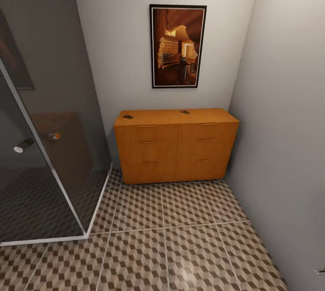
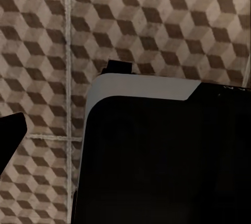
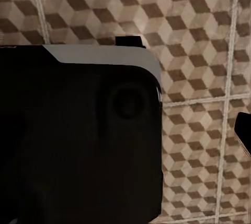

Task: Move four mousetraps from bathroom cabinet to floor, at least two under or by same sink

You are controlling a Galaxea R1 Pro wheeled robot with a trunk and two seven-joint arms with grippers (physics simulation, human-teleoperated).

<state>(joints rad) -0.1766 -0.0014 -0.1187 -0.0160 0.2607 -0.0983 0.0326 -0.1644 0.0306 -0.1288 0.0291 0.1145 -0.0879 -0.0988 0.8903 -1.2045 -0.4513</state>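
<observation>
Two mousetraps (image 1: 128,116) lie atop the cabinet (image 1: 176,146), far ahead

The orange-brown cabinet (image 1: 176,146) stands at 12 o'clock against the back wall, its drawers shut. Two tiny mousetraps lie flat on its top: one (image 1: 128,116) at 11 o'clock, one (image 1: 185,112) near 12. The cube-pattern bathroom floor (image 1: 180,246) spreads below.

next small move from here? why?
Probably roll the base forward to the cabinet. Two small dark items, likely mousetraps, lie on its top, one near the left end and one farther right, and open tiled floor separates the robot from it.
</observation>
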